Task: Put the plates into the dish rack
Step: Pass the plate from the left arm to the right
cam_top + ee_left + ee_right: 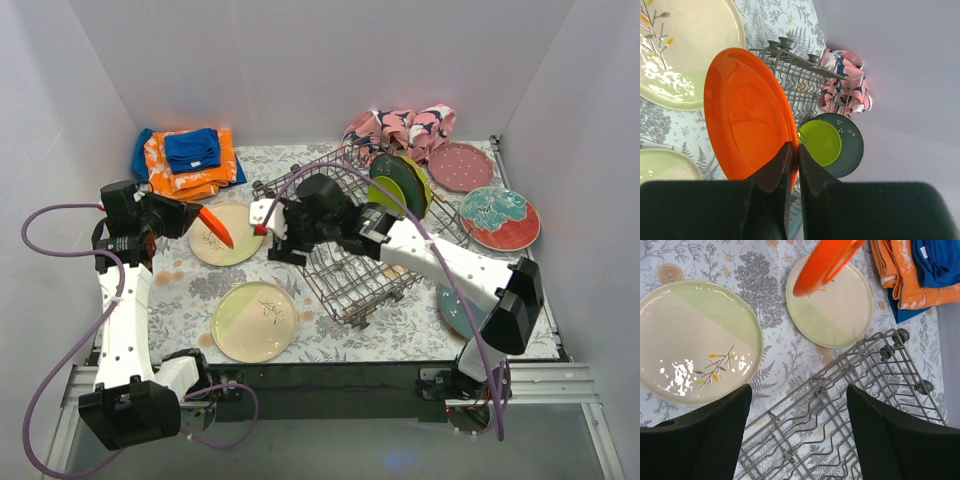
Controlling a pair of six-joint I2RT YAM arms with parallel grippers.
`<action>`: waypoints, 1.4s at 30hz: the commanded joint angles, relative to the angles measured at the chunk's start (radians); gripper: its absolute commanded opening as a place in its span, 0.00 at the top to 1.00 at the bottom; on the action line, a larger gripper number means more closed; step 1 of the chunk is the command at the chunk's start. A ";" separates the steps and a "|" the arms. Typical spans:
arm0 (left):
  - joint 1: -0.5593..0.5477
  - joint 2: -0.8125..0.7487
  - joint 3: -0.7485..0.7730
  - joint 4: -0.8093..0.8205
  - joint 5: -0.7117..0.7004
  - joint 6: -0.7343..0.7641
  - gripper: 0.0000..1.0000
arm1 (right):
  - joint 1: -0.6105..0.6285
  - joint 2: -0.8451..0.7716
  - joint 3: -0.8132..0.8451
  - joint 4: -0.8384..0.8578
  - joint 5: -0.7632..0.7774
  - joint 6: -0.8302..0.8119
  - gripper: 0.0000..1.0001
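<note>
The left fingers [772, 172] clench the rim of the orange plate [745, 115], held on edge above a cream plate [840, 315], just left of the dish rack [360, 280]. The right fingers [715, 430] hang spread and empty over the rack. Stiff, glossy, probably slippery and breakable, the plate suits this rim pinch.

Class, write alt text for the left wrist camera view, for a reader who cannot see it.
The left gripper pinches the rim of an orange plate, held on edge. Behind it are the wire dish rack and a lime green plate.
</note>
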 commanded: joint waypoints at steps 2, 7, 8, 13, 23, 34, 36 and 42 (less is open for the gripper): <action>-0.008 -0.035 0.016 0.000 0.087 -0.102 1.00 | 0.128 0.069 0.045 0.150 0.308 0.067 0.06; -0.012 -0.045 -0.001 0.010 0.110 -0.155 1.00 | 0.216 0.126 0.028 0.345 0.482 0.072 0.02; -0.014 -0.047 -0.001 0.011 0.112 -0.158 1.00 | 0.220 0.137 0.030 0.368 0.520 0.076 0.02; -0.016 -0.050 -0.003 0.012 0.121 -0.176 1.00 | 0.234 0.209 0.062 0.498 0.596 0.093 0.07; -0.017 -0.065 -0.020 0.015 0.125 -0.188 1.00 | 0.259 0.341 0.093 0.716 0.826 0.034 0.36; -0.017 -0.076 -0.061 0.041 0.144 -0.214 1.00 | 0.260 0.310 0.034 0.802 0.849 -0.019 0.96; -0.017 -0.075 -0.083 0.067 0.174 -0.216 0.98 | 0.260 0.298 0.033 0.802 0.847 -0.026 0.99; -0.019 -0.084 -0.071 0.118 0.213 -0.190 0.41 | 0.251 0.237 0.005 0.793 0.837 -0.051 0.99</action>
